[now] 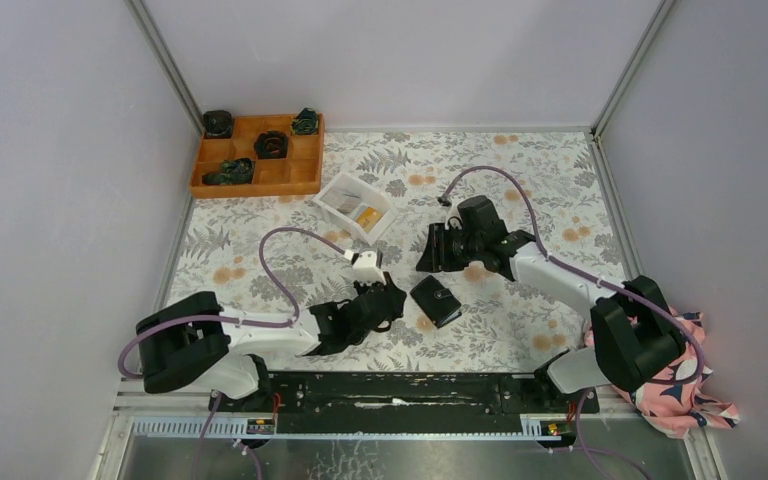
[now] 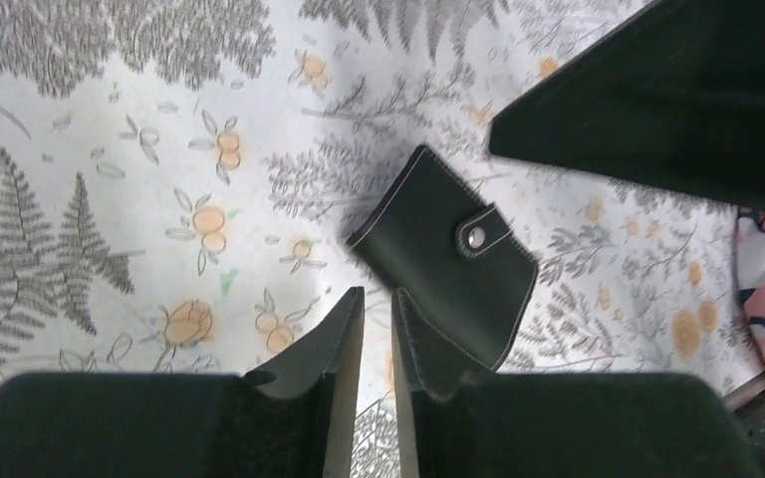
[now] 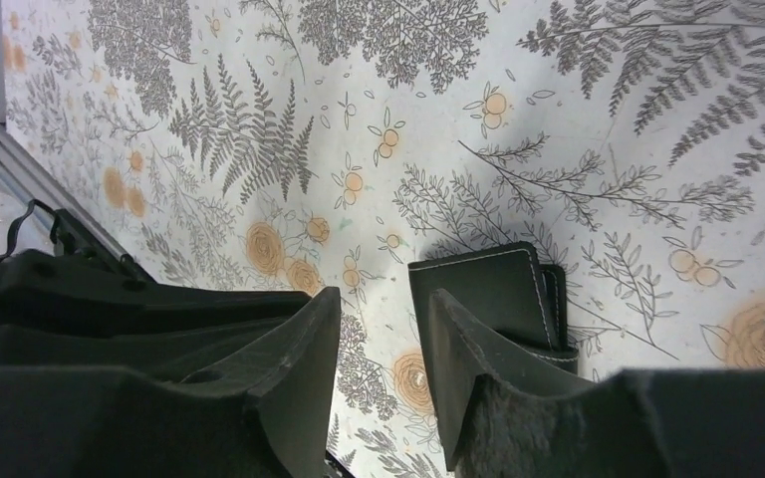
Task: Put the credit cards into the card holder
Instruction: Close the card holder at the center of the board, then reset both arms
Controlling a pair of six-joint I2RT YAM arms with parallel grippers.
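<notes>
The card holder [image 1: 435, 300] is lying folded shut on the worktop [image 1: 520, 170], with its clasp tab [image 2: 475, 237] snapped down across the front flap. The left claw [image 1: 388, 298] is hovering just beside the holder's left edge. Its fingers are standing only a narrow slit apart, with nothing between them. The right claw [image 1: 438, 250] is hanging just beyond the holder's far edge, with its fingers clearly apart and gripping nothing. In the right wrist view the holder is showing just past one fingertip, and whether they are touching cannot be told.

Well beyond the holder, toward the far left, the white tray [image 1: 330, 186] is carrying what look like the credit cards [image 1: 367, 215]: an orange-yellow one and a paler one beside it.

Judging from this, most of the task is waiting to be done. Cards are sitting in the tray, well apart from the holder, and neither claw is carrying one. Whether any card is already inside cannot be told, since the closed cover is hiding the pockets. What is probably left is undoing the clasp, spreading the holder open, fetching each card from the tray and sliding it into a pocket.
</notes>
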